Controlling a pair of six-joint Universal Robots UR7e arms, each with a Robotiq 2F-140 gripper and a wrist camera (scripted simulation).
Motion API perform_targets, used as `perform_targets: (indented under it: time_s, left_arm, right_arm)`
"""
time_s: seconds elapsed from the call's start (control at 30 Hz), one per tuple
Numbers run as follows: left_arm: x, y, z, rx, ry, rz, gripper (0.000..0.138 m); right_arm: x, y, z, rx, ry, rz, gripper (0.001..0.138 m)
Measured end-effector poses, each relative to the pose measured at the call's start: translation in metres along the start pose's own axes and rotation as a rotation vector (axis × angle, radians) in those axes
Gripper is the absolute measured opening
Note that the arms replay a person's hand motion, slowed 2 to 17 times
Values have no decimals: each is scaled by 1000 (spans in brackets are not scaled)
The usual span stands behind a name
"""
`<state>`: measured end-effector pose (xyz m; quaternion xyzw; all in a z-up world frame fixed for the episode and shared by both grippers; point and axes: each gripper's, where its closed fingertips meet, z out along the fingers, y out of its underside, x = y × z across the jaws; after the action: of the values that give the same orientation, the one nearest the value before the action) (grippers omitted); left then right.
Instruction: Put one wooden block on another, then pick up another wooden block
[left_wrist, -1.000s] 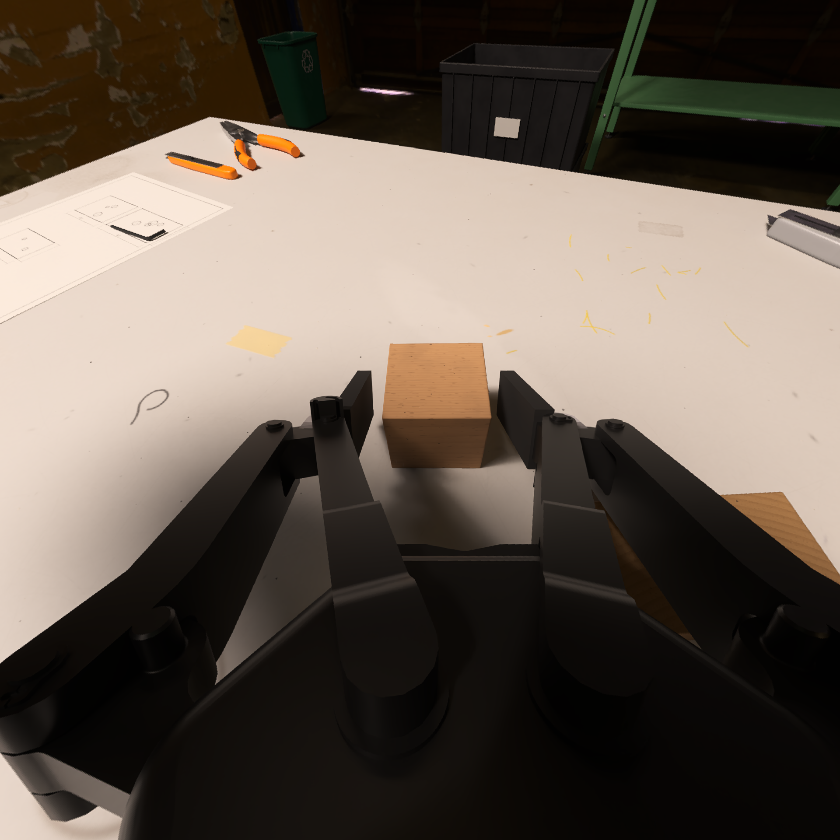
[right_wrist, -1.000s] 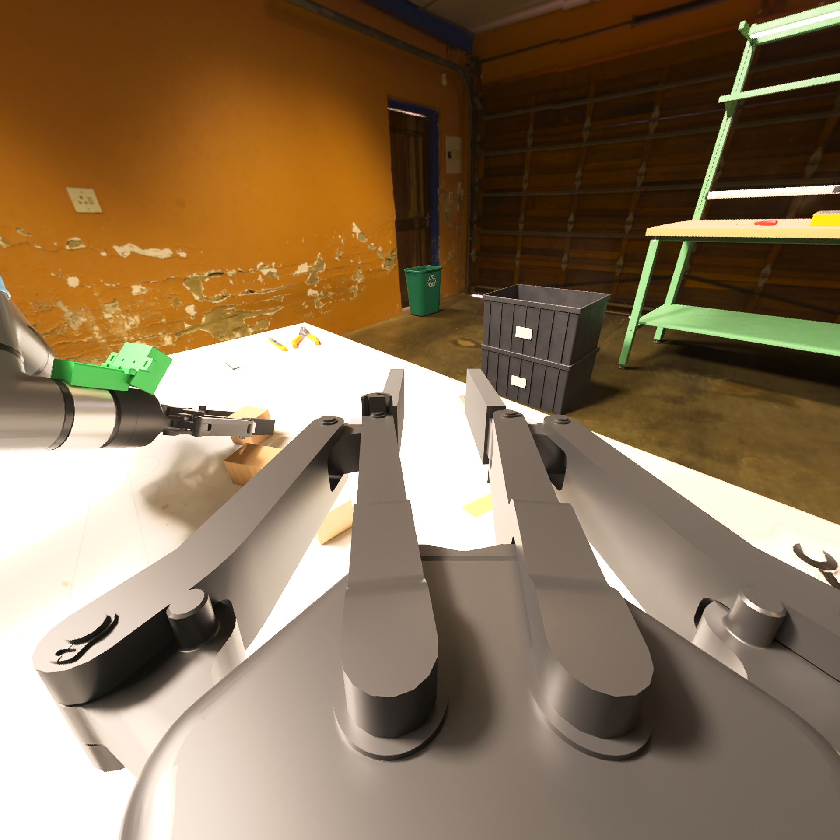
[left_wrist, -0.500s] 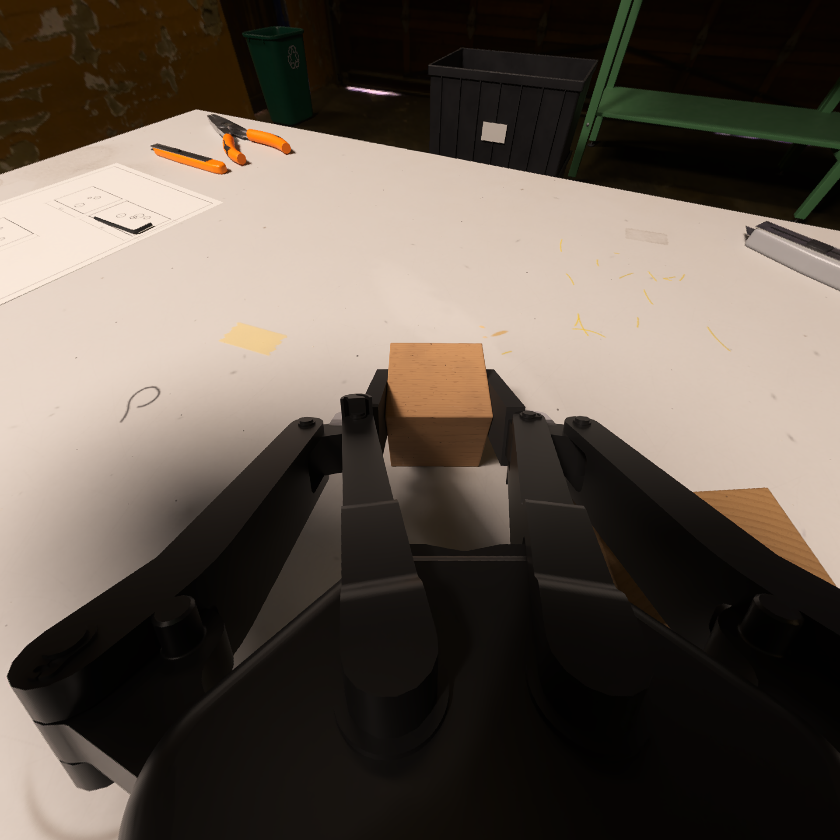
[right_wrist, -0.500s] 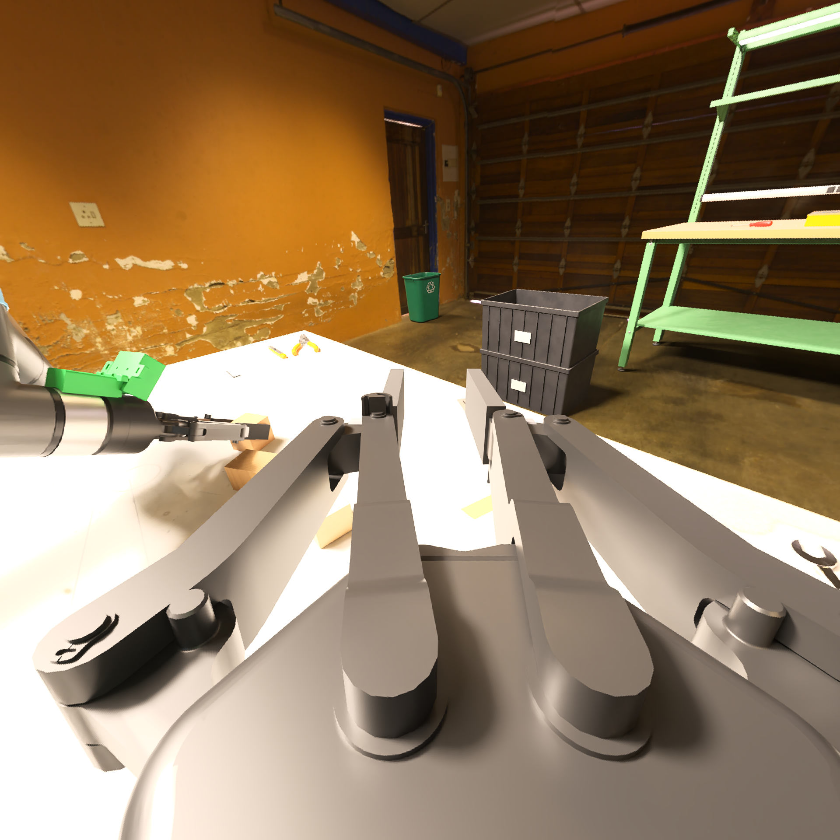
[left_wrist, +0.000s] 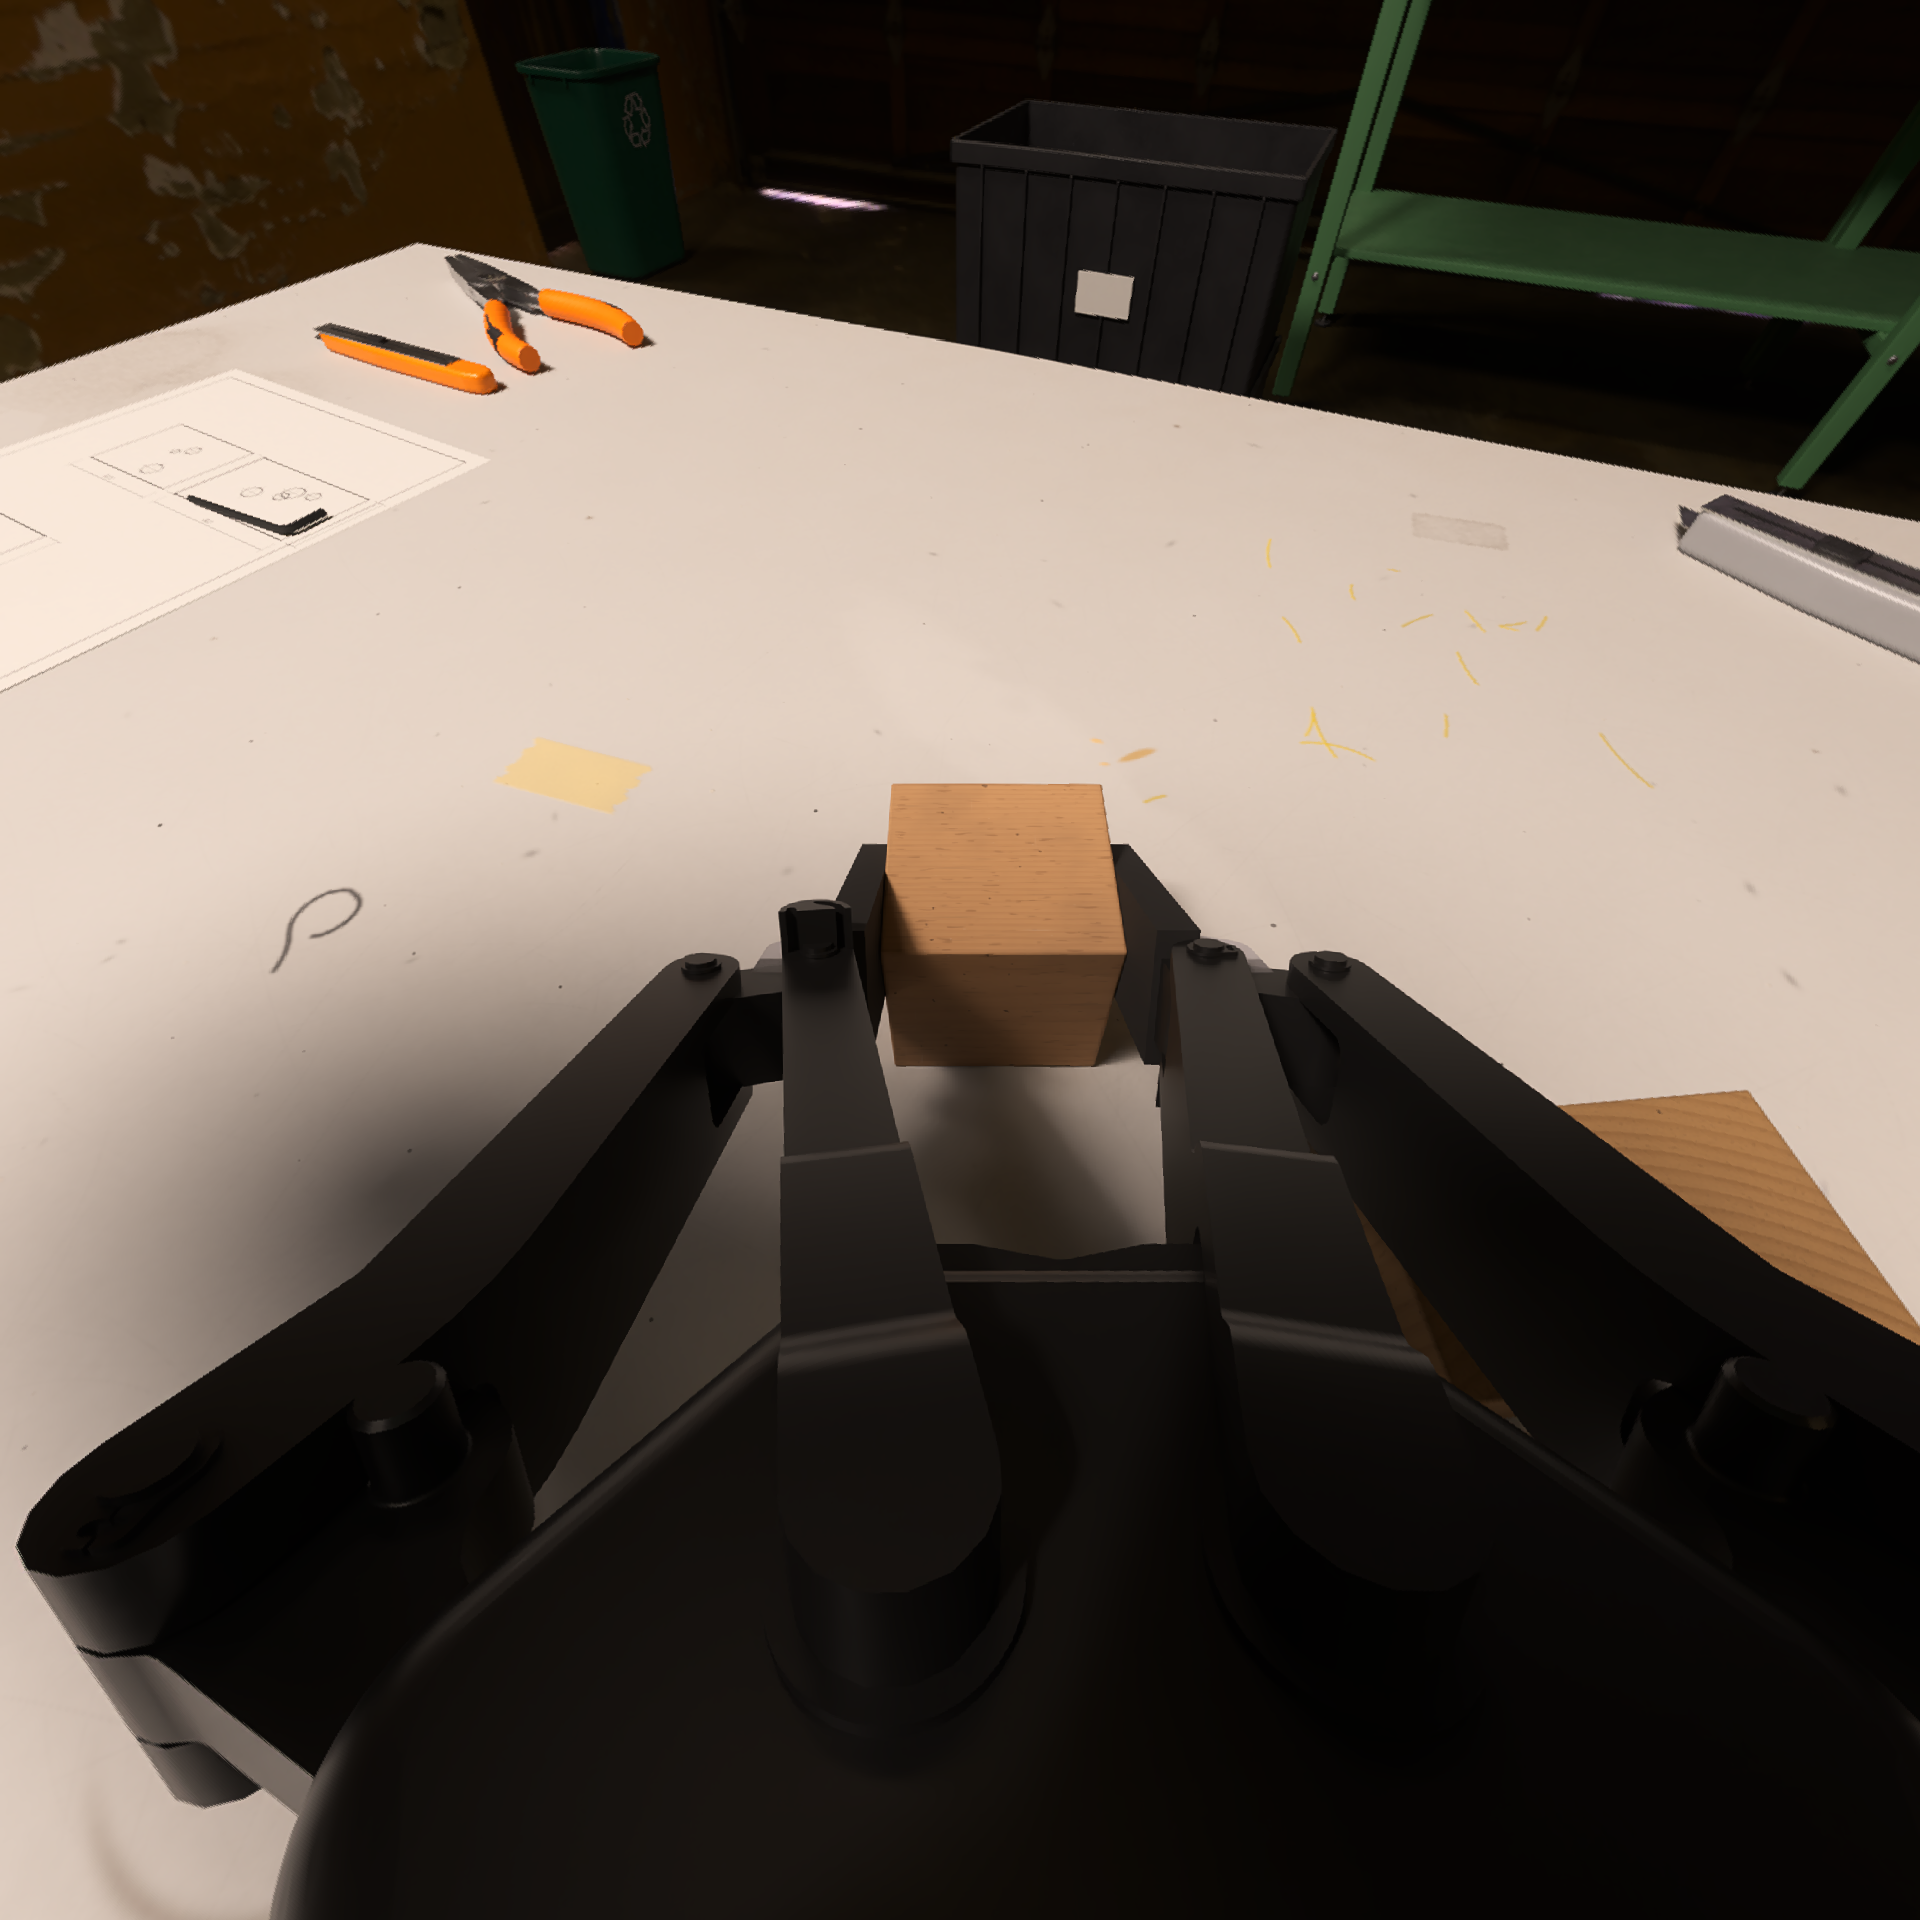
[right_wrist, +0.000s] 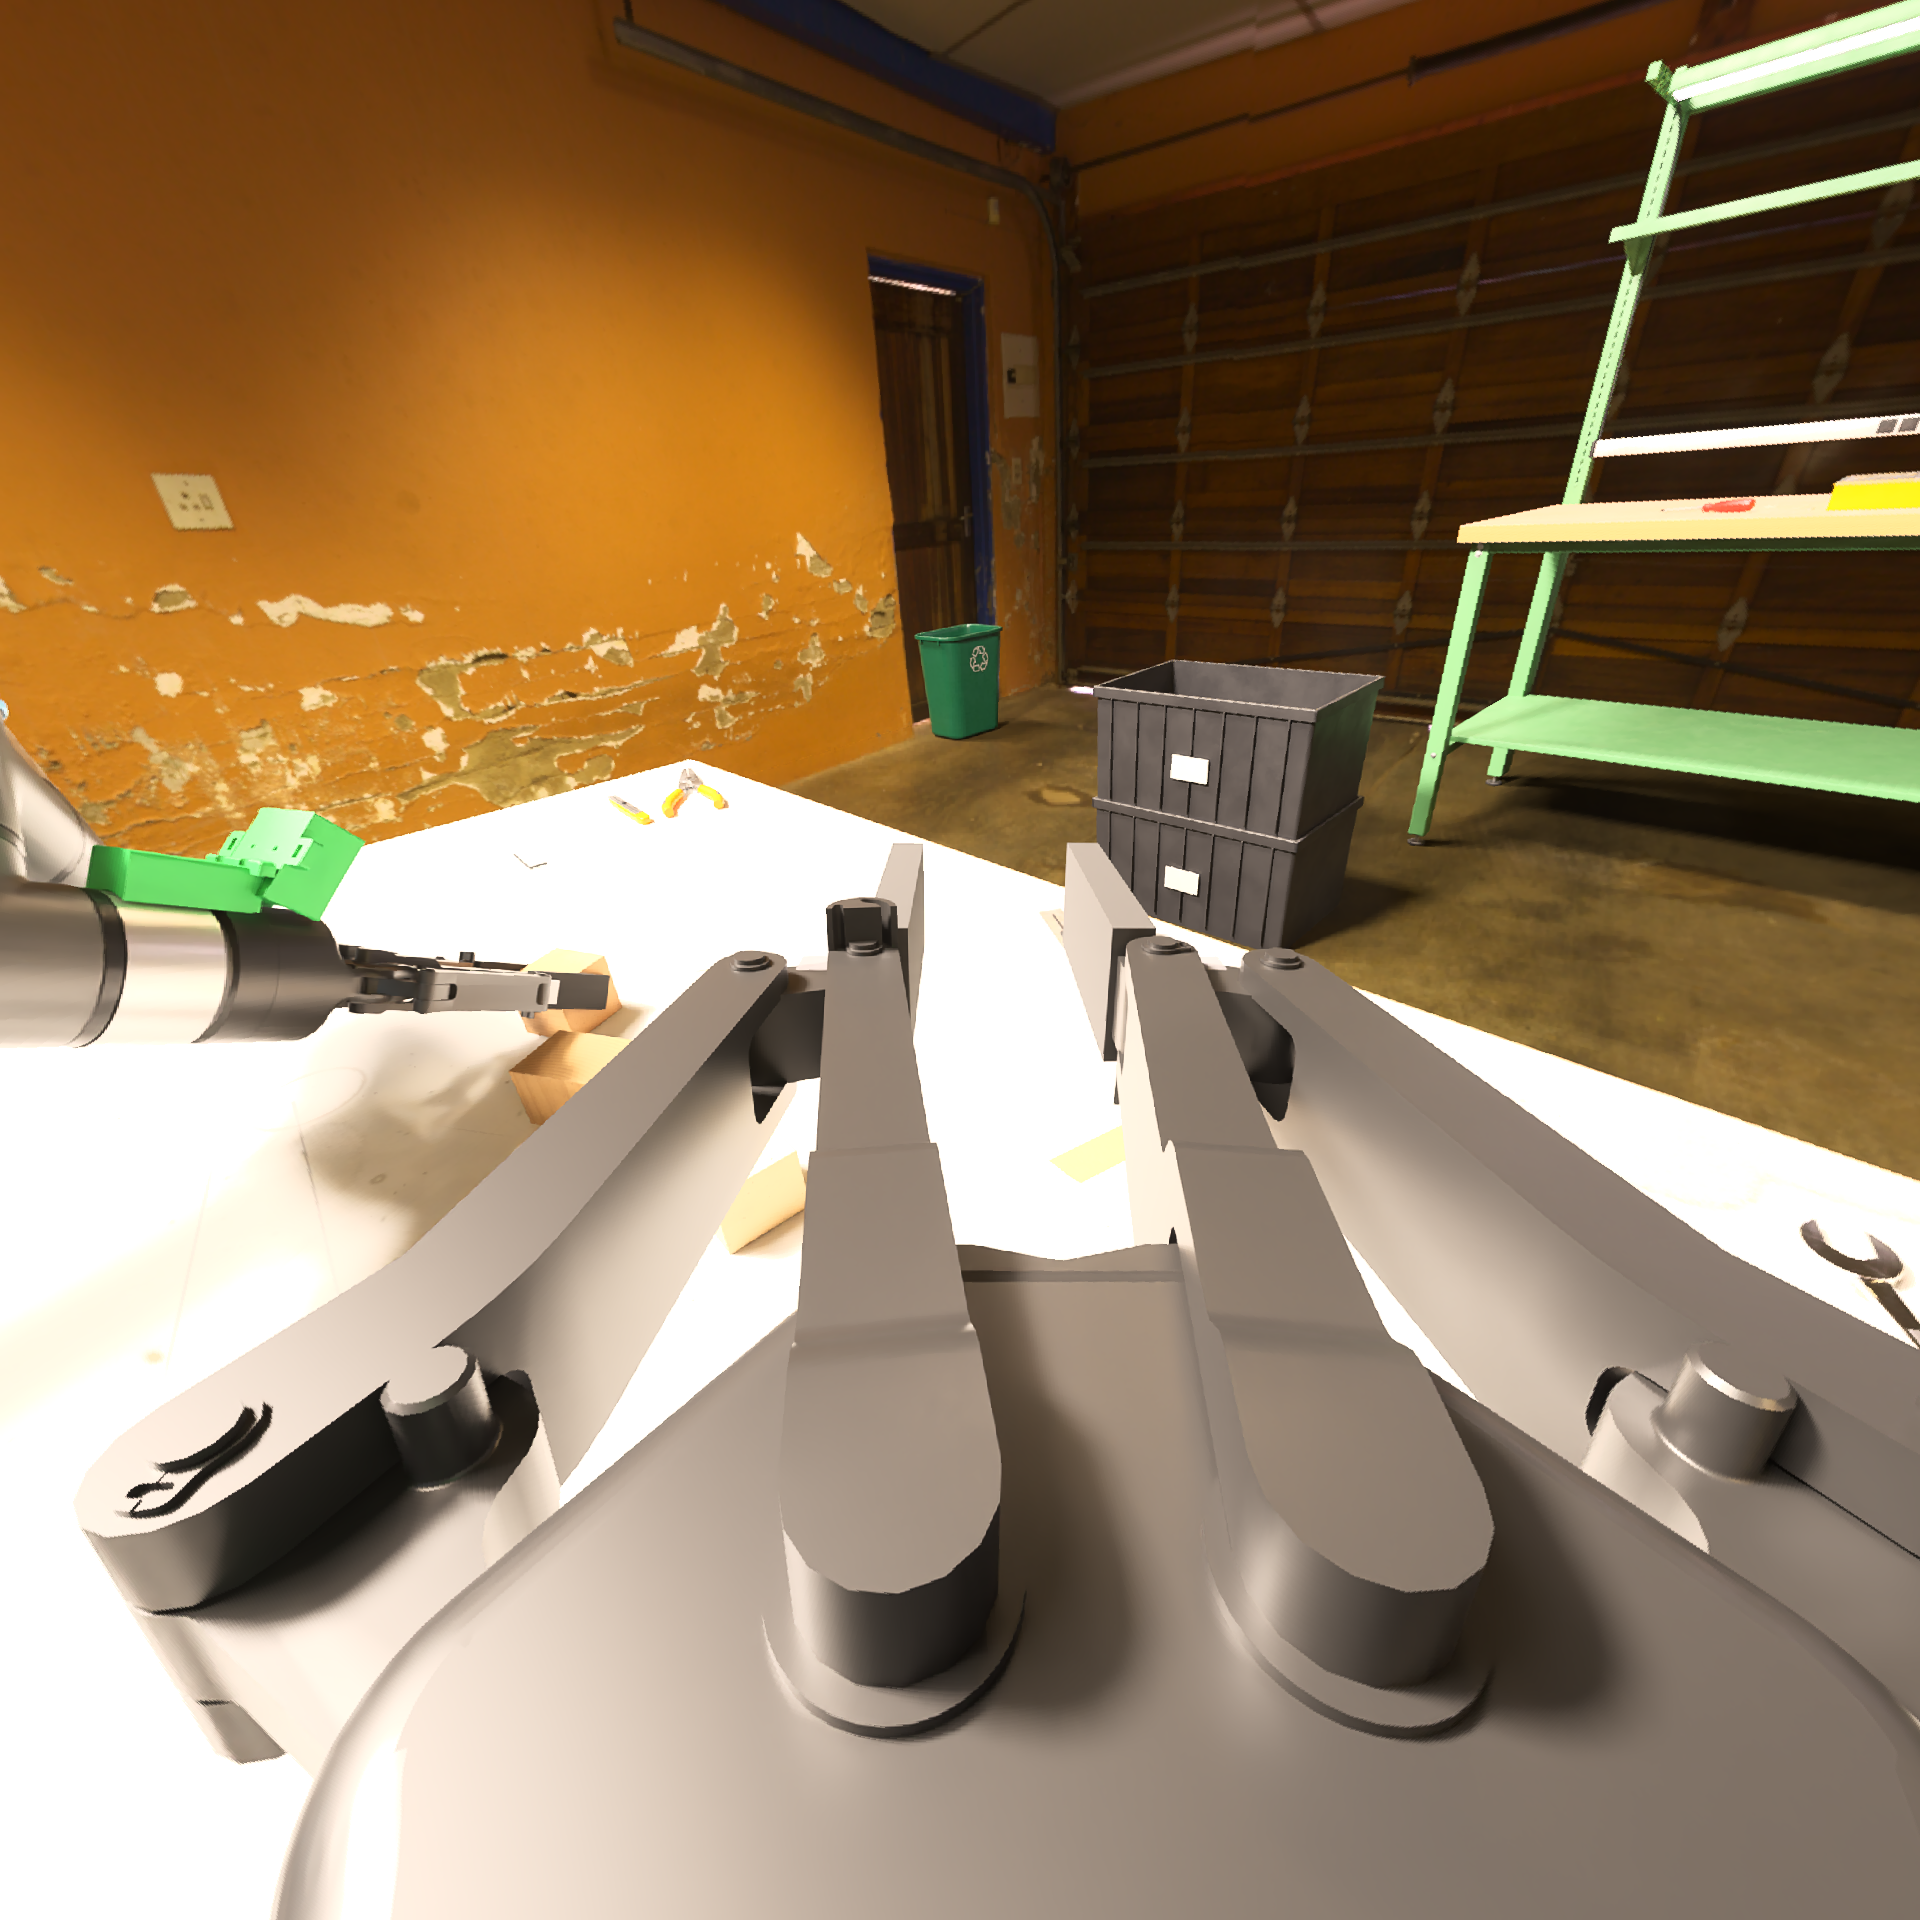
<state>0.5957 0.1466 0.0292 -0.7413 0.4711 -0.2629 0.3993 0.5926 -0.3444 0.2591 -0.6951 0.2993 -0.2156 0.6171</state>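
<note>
The left pincer (left_wrist: 1003, 935) clamps a wooden block (left_wrist: 1000, 904) by two opposite sides toward the middle of the white table (left_wrist: 935, 540), apparently to carry it onto a second block (left_wrist: 1745, 1205) just beside it. The right pincer (right_wrist: 992, 914) waits open and empty. Beyond the table's far edge, stacked dark bins (right_wrist: 1231, 790) show no visible contents.

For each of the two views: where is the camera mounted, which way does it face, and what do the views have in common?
Left wrist view: sits on the left gripper, looks along its black fingers, shut on a wooden block, across the white table.
Right wrist view: sits on the open right gripper, facing the orange wall.
Shared: left gripper, block, orange pliers, black bin.
</note>
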Motion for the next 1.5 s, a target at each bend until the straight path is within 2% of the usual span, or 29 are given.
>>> perform_targets:
  time_s: [0.43, 0.7, 1.0, 1.13, 1.5]
  left_arm:
    - [9, -4, -13, 15, 77, 35, 52]
    - [21, -14, -30, 50, 180, 55, 52]
    - [32, -29, -55, 93, 307, 129, 52]
    - [41, -37, -68, 128, 395, 183, 52]
    - [75, -43, -111, 169, 752, 341, 52]
  right_arm:
    - [1, 1, 0, -4, 0, 2, 37]
    - [0, 3, 1, -15, -2, 1, 37]
    - [-1, 5, 3, -26, -4, -3, 37]
    - [-2, 5, 4, -28, -9, -3, 37]
    - [-6, 5, 7, -28, -26, -3, 37]
